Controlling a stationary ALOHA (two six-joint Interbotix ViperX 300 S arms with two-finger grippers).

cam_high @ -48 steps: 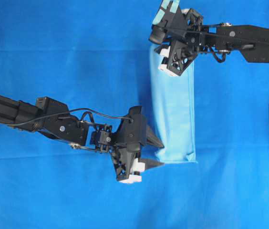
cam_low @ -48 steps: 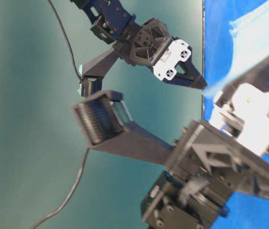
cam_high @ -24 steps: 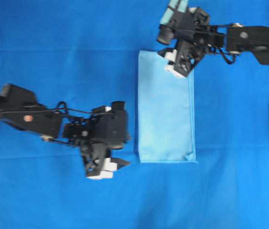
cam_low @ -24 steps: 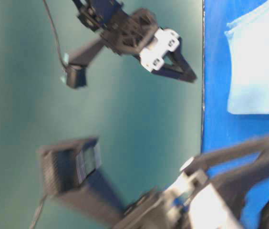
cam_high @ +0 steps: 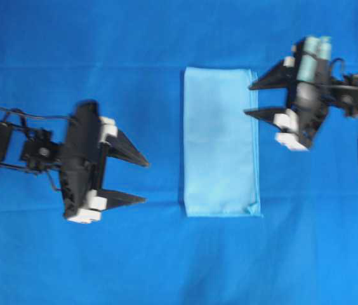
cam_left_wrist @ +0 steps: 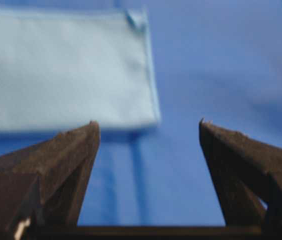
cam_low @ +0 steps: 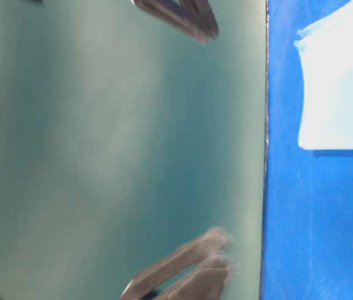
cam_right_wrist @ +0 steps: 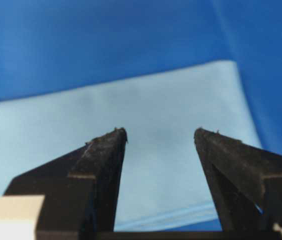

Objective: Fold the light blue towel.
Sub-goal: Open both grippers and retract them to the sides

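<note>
Left gripper (cam_high: 138,178) stood left of light blue towel (cam_high: 220,152), jaws wide, empty, well apart from its near long edge. Towel lay mid-table on blue table covering (cam_high: 166,267) as narrow folded strip, long axis running top to bottom in overhead view. Right gripper (cam_high: 255,98) sat nearer, fingertips just at towel's right edge, jaws wide, empty. A second earlier both grippers were at towel's ends; since then both drew outward and towel flattened.

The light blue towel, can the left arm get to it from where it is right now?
Probably yes. The left gripper sits open and empty, jaws pointing at the light blue towel, with only bare table covering between them. The right gripper is off the towel's far edge, not in the way.
</note>
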